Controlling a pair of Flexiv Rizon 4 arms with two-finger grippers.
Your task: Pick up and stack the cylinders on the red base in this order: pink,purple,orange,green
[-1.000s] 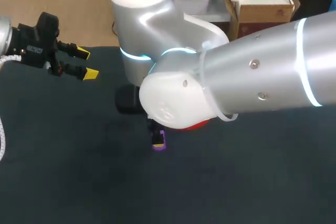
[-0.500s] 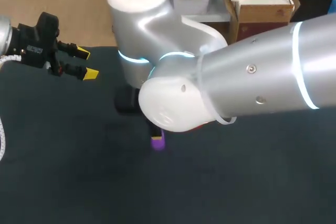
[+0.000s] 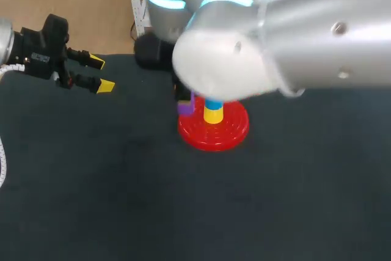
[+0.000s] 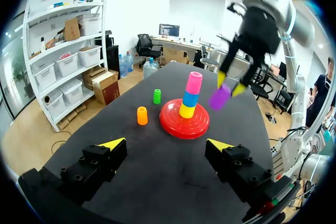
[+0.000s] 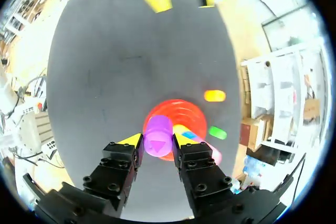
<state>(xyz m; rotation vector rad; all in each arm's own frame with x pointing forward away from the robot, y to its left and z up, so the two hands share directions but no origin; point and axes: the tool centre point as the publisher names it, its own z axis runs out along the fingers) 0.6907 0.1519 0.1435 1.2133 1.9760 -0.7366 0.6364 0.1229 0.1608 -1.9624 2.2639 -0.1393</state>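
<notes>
Possession of the purple cylinder (image 5: 157,135) lay with the right claw (image 4: 231,83), whose two yellow tips pressed its sides from opposite flanks, holding it clear of the surface (image 3: 91,200) just beside the red base (image 3: 214,136). That base sat near the middle of the surface, toward its far edge, carrying a yellow cylinder (image 4: 186,111), a blue cylinder (image 4: 190,98) and the pink cylinder (image 4: 193,82), pink on top. The orange cylinder (image 4: 142,115) and green cylinder (image 4: 156,96) stood on the surface near the base, apart from each other. The left claw (image 3: 101,73) hung wide open and empty over the far left corner. The purple piece looked like light, rigid, smooth plastic. A pinch across its round wall should suit it, though the slick side might twist if squeezed off-centre.
</notes>
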